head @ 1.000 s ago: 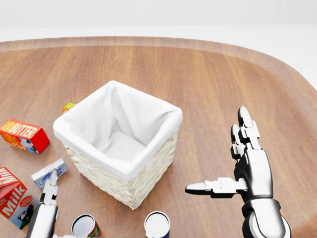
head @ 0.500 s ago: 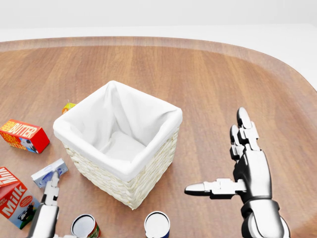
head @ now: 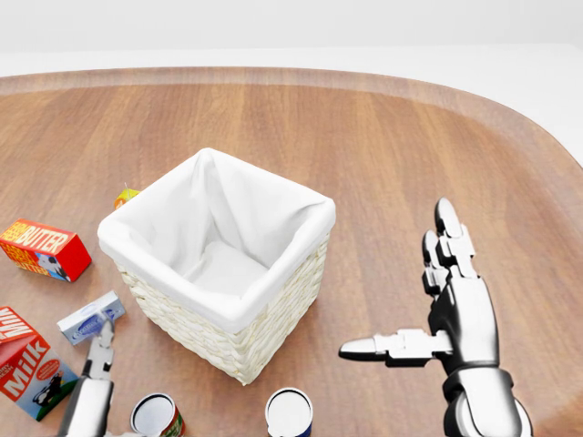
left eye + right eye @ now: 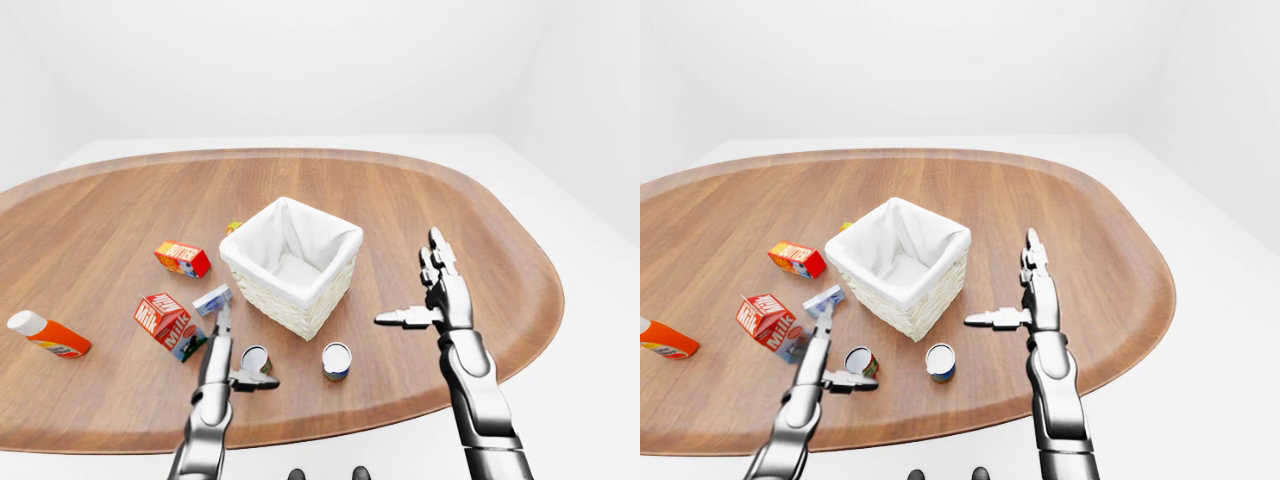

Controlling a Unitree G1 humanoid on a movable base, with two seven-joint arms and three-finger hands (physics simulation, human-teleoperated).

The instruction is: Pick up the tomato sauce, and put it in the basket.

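A can with a red and green label, which I take for the tomato sauce, stands upright below the basket in the left-eye view; it also shows in the head view. The white-lined wicker basket sits mid-table and holds nothing I can see. My left hand is open, with its fingers up and its thumb out beside the can's left side. I cannot tell if it touches the can. My right hand is open and empty, raised to the right of the basket.
A blue-labelled can stands right of the red one. A milk carton, a small grey box, a butter box and an orange bottle lie at left. A small yellow item sits beyond the basket.
My left hand has sunk slightly toward the bottom of the head view. My right hand has dropped a few pixels. Nothing on the table has moved.
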